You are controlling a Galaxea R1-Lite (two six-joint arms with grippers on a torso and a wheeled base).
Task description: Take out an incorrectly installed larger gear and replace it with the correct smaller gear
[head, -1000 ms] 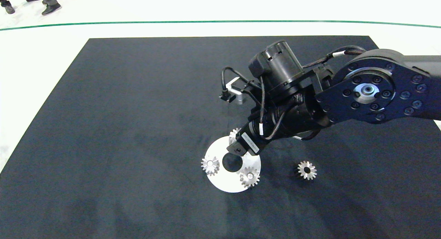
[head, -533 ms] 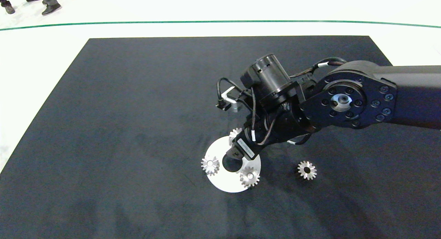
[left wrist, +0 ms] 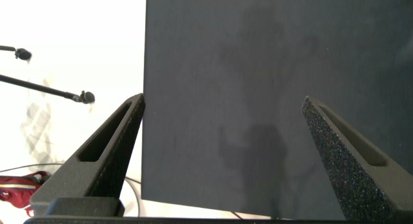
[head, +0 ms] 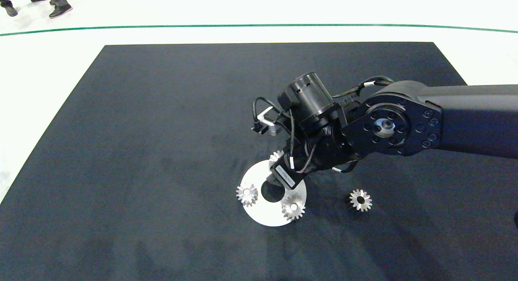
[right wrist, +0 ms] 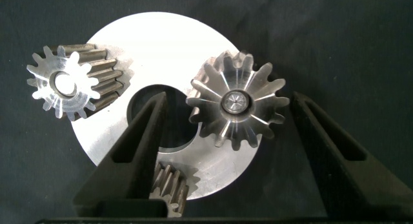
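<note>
A white disc [head: 263, 216] with a centre hole lies on the black mat and carries three silver gears. At its back edge stands the larger gear [head: 275, 155] [right wrist: 235, 108], partly hidden under my right arm in the head view. My right gripper [head: 277, 172] [right wrist: 229, 101] is open, with one finger on each side of this gear, close to its teeth but apart from them. The other two gears [head: 247, 194] [head: 293, 208] on the disc are small. The smaller gear [head: 360, 200] lies loose on the mat to the right of the disc. My left gripper [left wrist: 222, 100] hangs open and empty over the mat's edge.
The black mat [head: 162, 131] covers most of the table, with white floor and a green line [head: 259, 26] beyond it. A person's shoes [head: 60, 9] show at the far left corner. Cables and a red object [left wrist: 19, 188] lie on the floor beside the mat.
My right arm has lowered and drawn in toward the disc, bringing the open gripper down around the back gear. The gears and the disc have not moved.
</note>
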